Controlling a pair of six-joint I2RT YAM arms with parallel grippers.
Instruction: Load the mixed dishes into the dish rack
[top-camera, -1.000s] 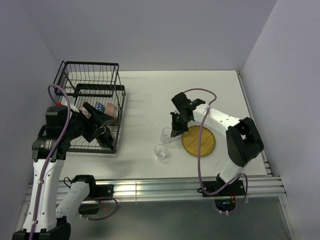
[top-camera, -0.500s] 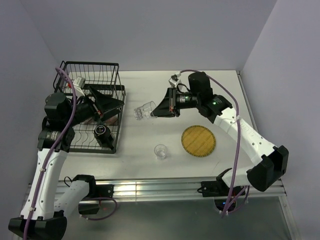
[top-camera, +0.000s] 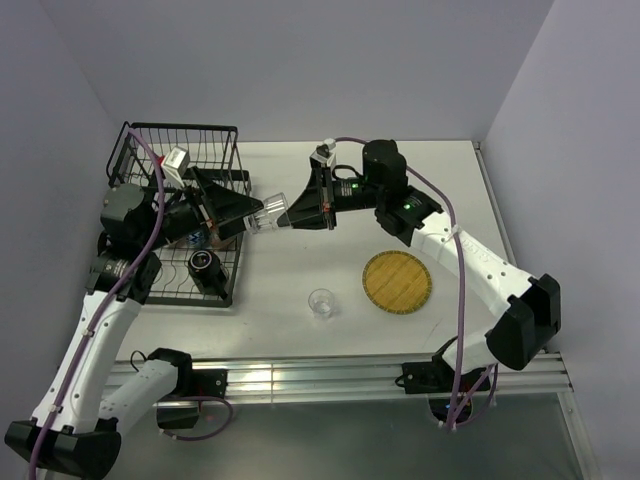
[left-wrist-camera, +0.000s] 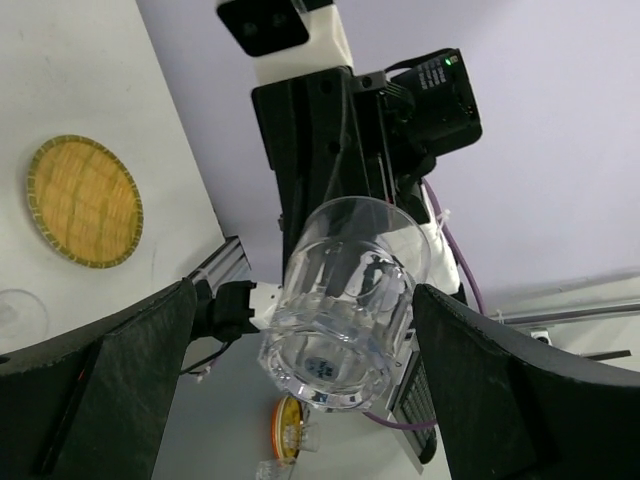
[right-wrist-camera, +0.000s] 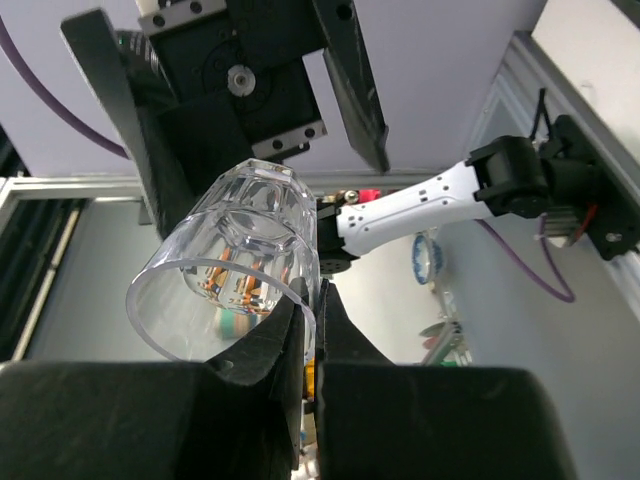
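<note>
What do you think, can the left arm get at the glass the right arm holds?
Probably yes: the clear glass hangs base-first before the left arm's wide-open jaws, nothing between; the right arm's jaws pinch only its rim.

Clear glass (top-camera: 262, 217) sideways midair nr rack (top-camera: 180, 128); mug (top-camera: 203, 262) prob. in rack.

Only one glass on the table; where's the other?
From above, the glass is midair right of the rack, pinched by the right gripper, at the open left gripper.
</note>
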